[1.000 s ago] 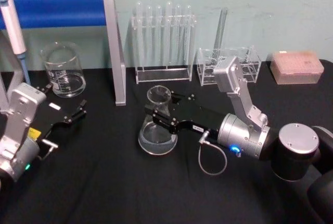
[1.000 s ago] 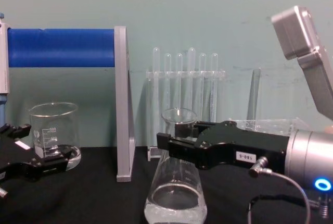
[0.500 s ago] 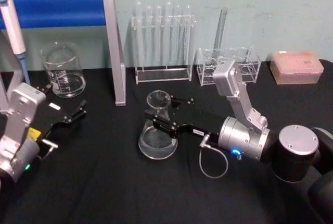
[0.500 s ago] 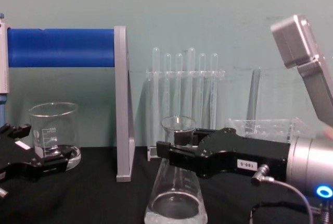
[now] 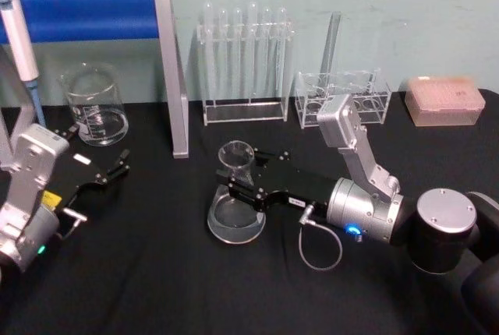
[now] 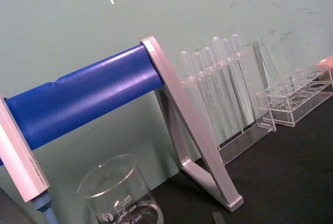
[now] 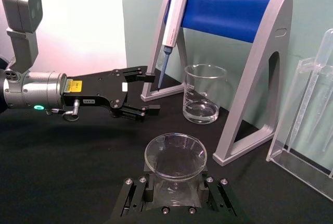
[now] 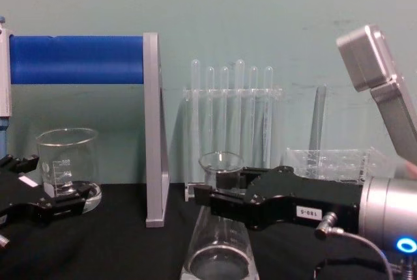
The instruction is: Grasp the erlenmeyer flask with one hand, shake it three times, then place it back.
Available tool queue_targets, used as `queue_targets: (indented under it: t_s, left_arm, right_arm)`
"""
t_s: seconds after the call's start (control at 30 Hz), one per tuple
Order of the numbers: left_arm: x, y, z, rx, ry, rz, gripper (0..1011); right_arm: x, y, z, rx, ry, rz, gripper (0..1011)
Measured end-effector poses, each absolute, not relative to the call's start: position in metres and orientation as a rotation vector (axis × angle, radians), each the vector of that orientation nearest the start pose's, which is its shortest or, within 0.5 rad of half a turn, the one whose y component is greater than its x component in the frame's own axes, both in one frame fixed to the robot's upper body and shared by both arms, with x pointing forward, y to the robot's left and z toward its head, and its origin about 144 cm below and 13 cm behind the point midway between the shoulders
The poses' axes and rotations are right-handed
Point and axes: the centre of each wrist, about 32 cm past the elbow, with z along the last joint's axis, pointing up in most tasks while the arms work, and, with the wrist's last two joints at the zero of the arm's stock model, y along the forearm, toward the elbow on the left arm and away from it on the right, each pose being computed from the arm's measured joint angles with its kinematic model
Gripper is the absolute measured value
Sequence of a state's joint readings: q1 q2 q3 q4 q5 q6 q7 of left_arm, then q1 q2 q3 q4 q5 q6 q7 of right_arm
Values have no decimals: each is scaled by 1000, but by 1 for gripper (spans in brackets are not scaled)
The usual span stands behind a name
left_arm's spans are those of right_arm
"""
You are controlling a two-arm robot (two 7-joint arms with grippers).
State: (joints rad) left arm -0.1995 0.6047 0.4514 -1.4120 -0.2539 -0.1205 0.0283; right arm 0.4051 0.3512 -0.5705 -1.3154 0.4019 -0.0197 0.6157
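Observation:
The erlenmeyer flask (image 5: 236,214) is clear glass with a wide base and a flared lip, and it stands upright near the table's middle. My right gripper (image 5: 243,181), the hand, is shut on its neck from the right side; the flask (image 8: 219,254) hangs low, and I cannot tell if its base touches the black table (image 5: 156,273). In the right wrist view the flask's rim (image 7: 175,156) sits between the black fingers (image 7: 134,195). My left gripper (image 5: 115,167) stays open at the left, apart from the flask, and shows again as the left gripper (image 7: 139,91).
A glass beaker (image 5: 95,105) stands back left, under a pipette stand with a blue bar (image 5: 86,14) and a hanging pipette (image 5: 19,39). A test tube rack (image 5: 244,62), a second clear rack (image 5: 343,97) and a pink box (image 5: 444,100) line the back.
My right gripper has come down with the flask in it, so the flask sits lower. The left arm has not moved.

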Motion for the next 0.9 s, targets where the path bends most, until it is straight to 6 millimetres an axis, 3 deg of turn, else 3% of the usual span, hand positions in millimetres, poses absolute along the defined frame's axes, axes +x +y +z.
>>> queue_targets:
  t_s: [0.9]
  left_arm:
    - [489, 310, 1140, 304, -285, 1248, 1001]
  right_arm:
    - [537, -200, 1160, -125, -8, -538, 450]
